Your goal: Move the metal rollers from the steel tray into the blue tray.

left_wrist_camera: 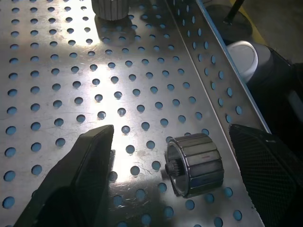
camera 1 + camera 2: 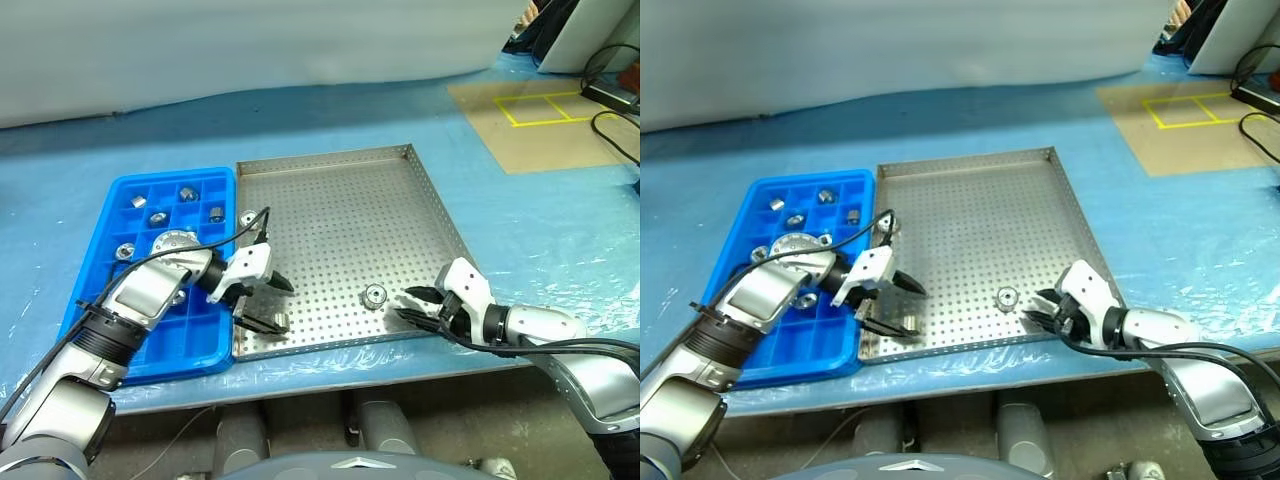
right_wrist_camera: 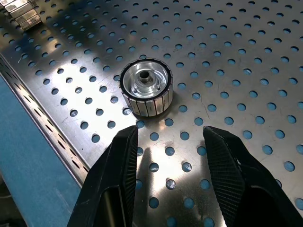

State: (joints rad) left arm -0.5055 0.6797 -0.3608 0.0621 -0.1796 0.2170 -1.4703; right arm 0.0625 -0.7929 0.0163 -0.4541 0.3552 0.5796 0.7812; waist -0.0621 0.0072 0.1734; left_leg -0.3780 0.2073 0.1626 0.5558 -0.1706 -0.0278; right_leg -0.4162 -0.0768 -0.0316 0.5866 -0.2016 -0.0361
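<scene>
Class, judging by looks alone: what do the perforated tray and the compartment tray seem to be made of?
Steel tray: apparently sheet metal, brushed grey, with glare and punched holes. Blue tray: likely moulded plastic, with uniform bright colour and a soft sheen.

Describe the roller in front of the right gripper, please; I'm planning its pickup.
The roller is a short, shiny silver cylinder with a ribbed side wall, a dished top face and a small dark centre hole. It stands on end, hole up, on the perforated steel tray near the front rim. Nothing else touches it: the right gripper is open, its fingers just short of it.
</scene>
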